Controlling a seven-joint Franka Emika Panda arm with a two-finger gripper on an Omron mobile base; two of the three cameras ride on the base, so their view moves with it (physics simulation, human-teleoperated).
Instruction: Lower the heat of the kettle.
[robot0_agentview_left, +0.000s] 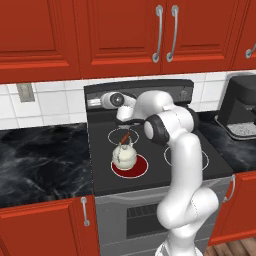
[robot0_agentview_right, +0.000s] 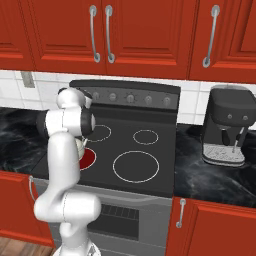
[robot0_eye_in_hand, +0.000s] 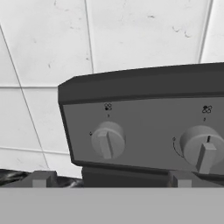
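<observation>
The kettle (robot0_agentview_left: 123, 156) is small and cream-white with a reddish-brown arched handle. It stands upright on the glowing red front-left burner (robot0_agentview_left: 134, 170) of the black stove (robot0_agentview_left: 155, 187). In the right base view my arm hides most of the kettle, and the red burner (robot0_agentview_right: 88, 159) shows beside it. My gripper (robot0_agentview_left: 105, 101) is raised behind the kettle, close to the left end of the stove's back panel. In the hand view the gripper (robot0_eye_in_hand: 110, 179) is open and holds nothing. Its tips straddle the left knob (robot0_eye_in_hand: 108, 140) from a short distance. A second knob (robot0_eye_in_hand: 203, 149) sits to the right.
A black coffee machine (robot0_agentview_left: 241, 112) (robot0_agentview_right: 227, 127) stands on the dark marble counter (robot0_agentview_left: 40, 160) right of the stove. Red cabinets (robot0_agentview_left: 120, 35) hang overhead. The other burners (robot0_agentview_right: 136, 166) are unlit and bare. White tiles (robot0_eye_in_hand: 131, 35) back the panel.
</observation>
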